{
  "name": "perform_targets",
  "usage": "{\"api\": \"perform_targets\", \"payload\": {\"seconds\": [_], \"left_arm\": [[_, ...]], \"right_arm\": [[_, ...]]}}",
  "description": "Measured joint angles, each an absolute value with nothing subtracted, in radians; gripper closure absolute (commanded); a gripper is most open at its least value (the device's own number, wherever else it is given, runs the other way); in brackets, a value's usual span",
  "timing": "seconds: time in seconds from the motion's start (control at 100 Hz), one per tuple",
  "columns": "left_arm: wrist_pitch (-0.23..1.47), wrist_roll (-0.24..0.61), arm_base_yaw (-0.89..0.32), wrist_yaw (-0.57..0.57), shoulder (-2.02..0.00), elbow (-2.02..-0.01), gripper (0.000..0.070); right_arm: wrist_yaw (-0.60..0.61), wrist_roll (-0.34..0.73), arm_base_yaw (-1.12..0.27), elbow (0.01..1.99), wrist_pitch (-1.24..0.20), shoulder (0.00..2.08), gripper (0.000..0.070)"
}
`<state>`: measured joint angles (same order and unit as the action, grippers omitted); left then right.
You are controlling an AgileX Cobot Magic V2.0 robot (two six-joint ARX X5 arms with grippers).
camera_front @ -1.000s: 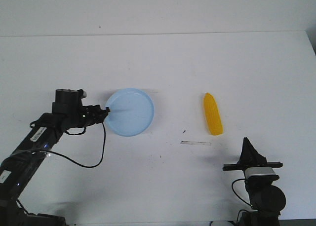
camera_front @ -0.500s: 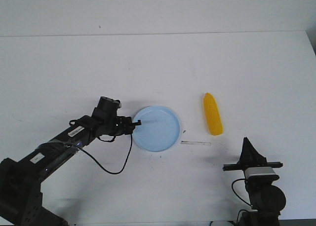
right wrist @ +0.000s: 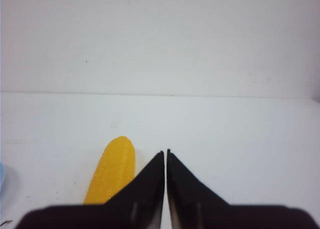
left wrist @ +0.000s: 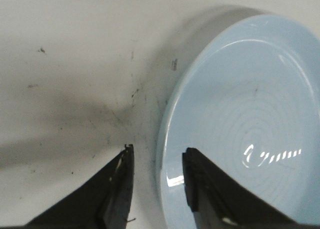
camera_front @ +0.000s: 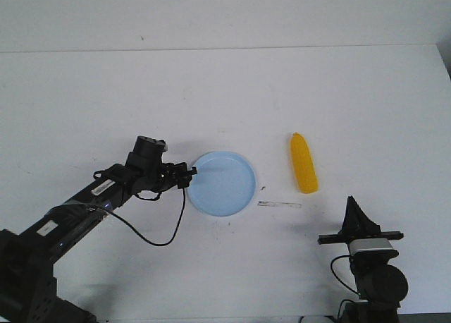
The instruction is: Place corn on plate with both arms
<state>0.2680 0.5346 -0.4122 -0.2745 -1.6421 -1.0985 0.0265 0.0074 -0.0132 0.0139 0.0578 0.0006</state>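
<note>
While the left gripper (camera_front: pixel 189 173) sits at the left rim of the plate (camera_front: pixel 232 189), its fingers (left wrist: pixel 117 189) stand apart: one lies outside the rim over bare table, the other over the plate's floor, so the rim runs between them with a gap on each side. The gripper is released, not clamped. The plate rests flat near the middle of the table (camera_front: pixel 225 90), somewhat toward the front edge.

Judged step: positioning the plate with the left arm. To do it well, either close squarely on the rim before any further slide, or back the fingers straight off without hooking the rim, so the plate does not tip or rotate. Leave the plate's right side unobstructed.

The corn (camera_front: pixel 304 163) lies on the table just right of the plate, apart from it, pointed end toward the far edge. A thin strip mark (camera_front: pixel 279 204) lies on the table between plate and corn, nearer the front edge; it seems flat and no obstacle.

The right gripper (camera_front: pixel 352 209) stands near the front right corner, fingers pressed together and holding nothing, with the corn ahead of it. Nothing blocks its path to the corn.
</note>
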Motion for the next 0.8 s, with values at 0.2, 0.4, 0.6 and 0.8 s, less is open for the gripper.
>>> {"api": "perform_targets", "payload": {"seconds": [0.2, 0.4, 0.6, 0.8], "left_arm": [[0.244, 0.475, -0.353, -0.255, -1.464, -1.098, 0.0671], [0.122, 0.316, -0.254, -0.161, -1.305, -1.029, 0.0699], [-0.058, 0.062, -0.147, -0.137, -1.110, -0.842, 0.0699], [-0.141, -0.062, -0.029, -0.135, -0.860, -0.635, 0.0699]], "right_arm": [[0.027, 0.007, -0.013, 0.014, 0.058, 0.001, 0.0690], [0.027, 0.007, -0.013, 0.014, 0.058, 0.001, 0.0690], [0.027, 0.007, -0.013, 0.014, 0.058, 0.001, 0.0690], [0.027, 0.007, -0.013, 0.014, 0.058, 0.001, 0.0690]]}}
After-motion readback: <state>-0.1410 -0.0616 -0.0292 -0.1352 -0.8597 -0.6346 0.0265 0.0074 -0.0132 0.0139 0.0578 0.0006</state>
